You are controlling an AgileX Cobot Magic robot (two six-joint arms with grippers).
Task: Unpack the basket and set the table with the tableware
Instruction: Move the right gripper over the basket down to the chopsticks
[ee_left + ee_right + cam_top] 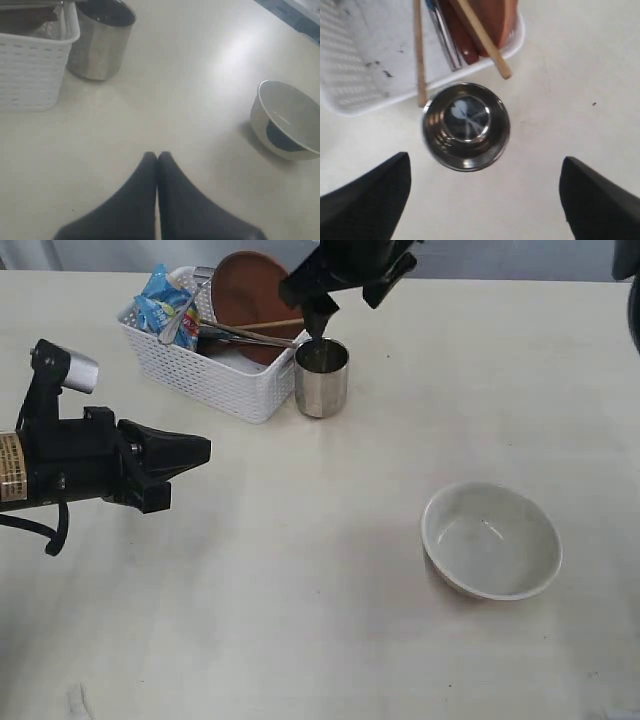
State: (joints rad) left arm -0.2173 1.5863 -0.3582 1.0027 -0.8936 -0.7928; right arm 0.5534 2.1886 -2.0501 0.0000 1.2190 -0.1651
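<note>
Steel cup [321,377] stands upright on the bench [300,620] just beside the near corner of the basket [215,380], the off-white bowl [490,540] well apart from it. The brown plate [250,290], chopsticks [265,325] and cutlery [240,335] lie in the basket with a blue snack bag [160,305]. Right tool [485,167] hangs over the cup, jaws spread wide and holding nothing, and left tool [157,157] hovers shut and empty; the likely hazard is a chopstick end jutting over the rim at the cup, which a reach into the basket could snag, tipping the cup

The exterior camera looks down from high; the left wrist looks low and level, the right wrist straight down and close; all share the steel cup [321,380].
</note>
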